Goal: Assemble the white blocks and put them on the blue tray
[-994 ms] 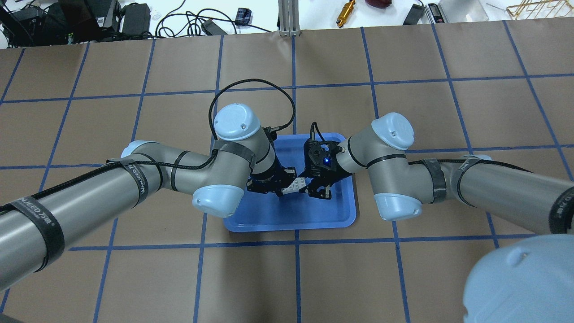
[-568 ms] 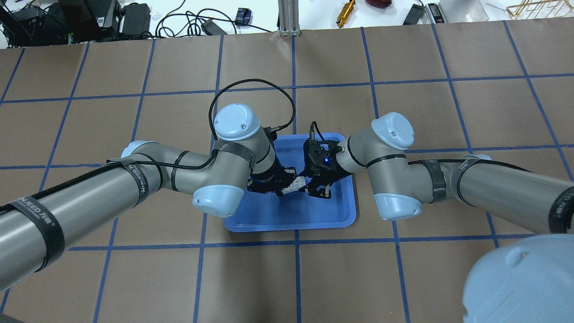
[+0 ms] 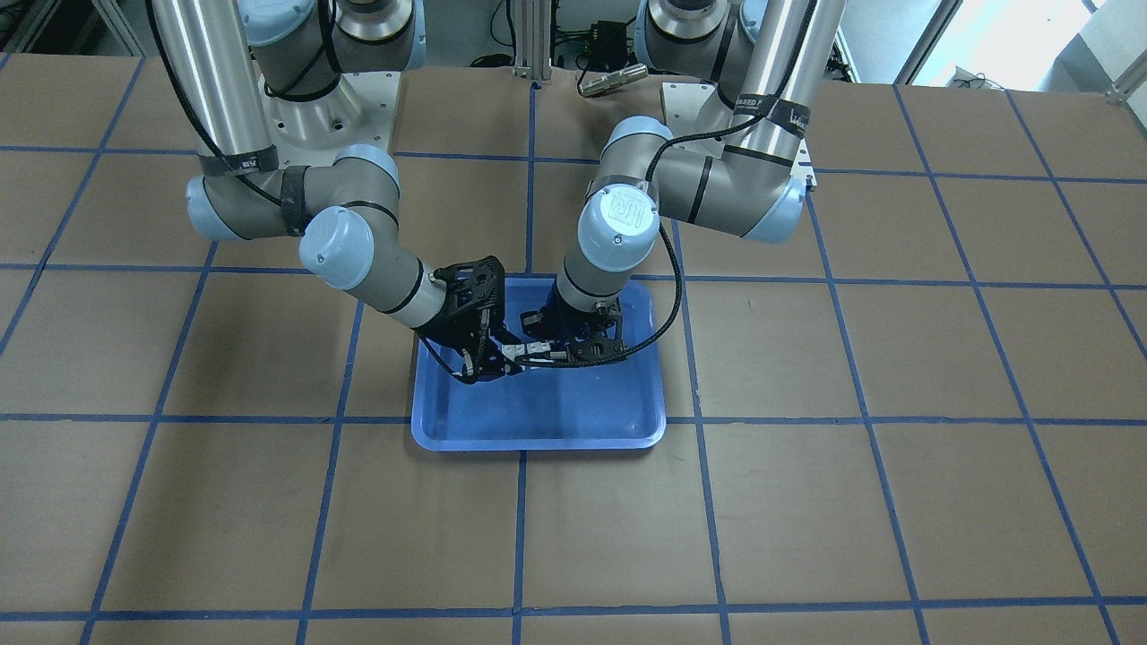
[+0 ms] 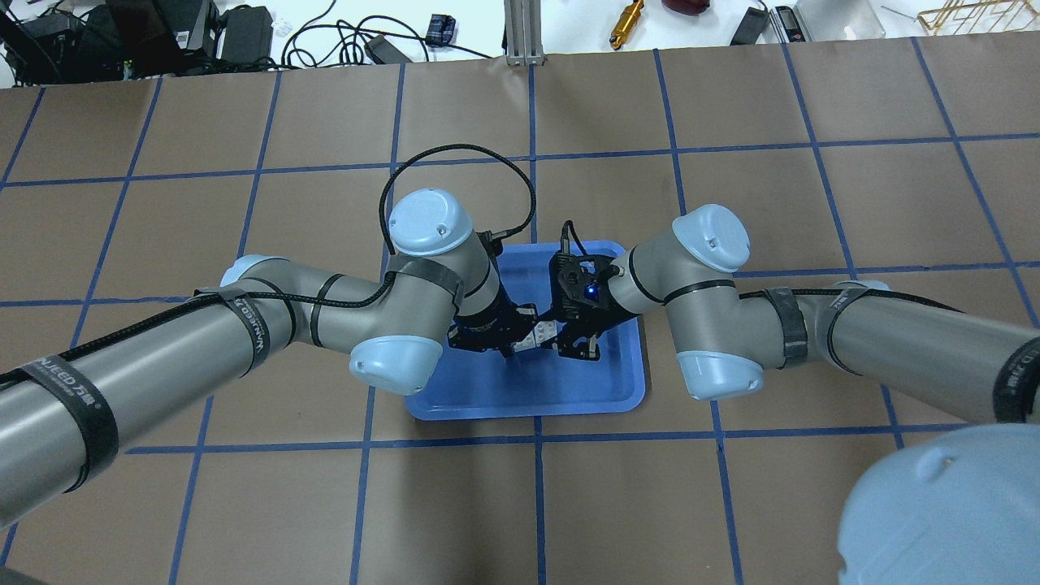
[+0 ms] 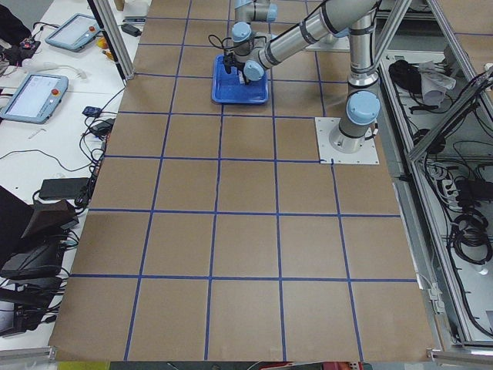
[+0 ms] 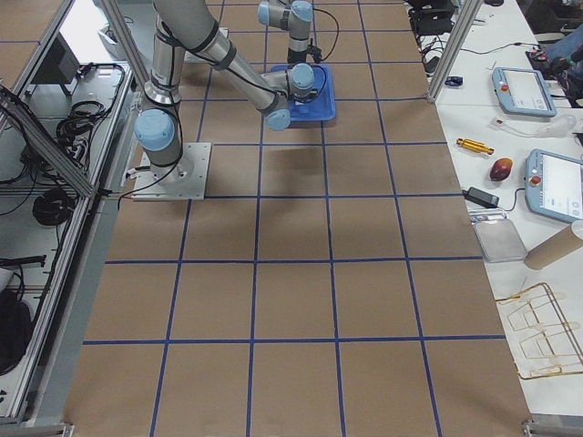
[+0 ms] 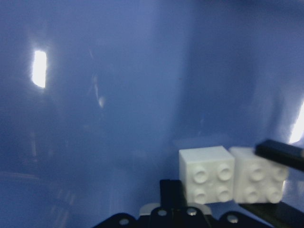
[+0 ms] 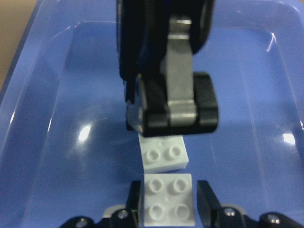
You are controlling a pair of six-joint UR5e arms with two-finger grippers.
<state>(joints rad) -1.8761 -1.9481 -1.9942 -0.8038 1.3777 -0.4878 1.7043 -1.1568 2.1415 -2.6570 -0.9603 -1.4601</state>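
Right wrist-mounted view gives us the clearest reading. The right claw is opening around one of the white blocks, with a finger on each flank at 3 and 9 o'clock and the studs facing the camera. The second block sits directly at 12 o'clock of it, with only a thin dark seam between the two, so the pair's long axis runs 12 to 6 here. At 12 o'clock again stands the left claw, its broad outer finger face turned to us, just beyond that second block's far side.

In the left wrist view we see the same line lying 3 to 9. A single dark bar at bottom centre touches the nearer block's 9 o'clock side, and nothing grips its other flank. We judge that the left claw has its fingers together and empty, a pusher rather than a holder.

Overhead, the blocks lie about the middle of the blue tray, between the two claws. Whether they rest on its floor or hang just above it, we cannot tell.

We reckon the right claw will open further and let go of its block, while the left one stays still.
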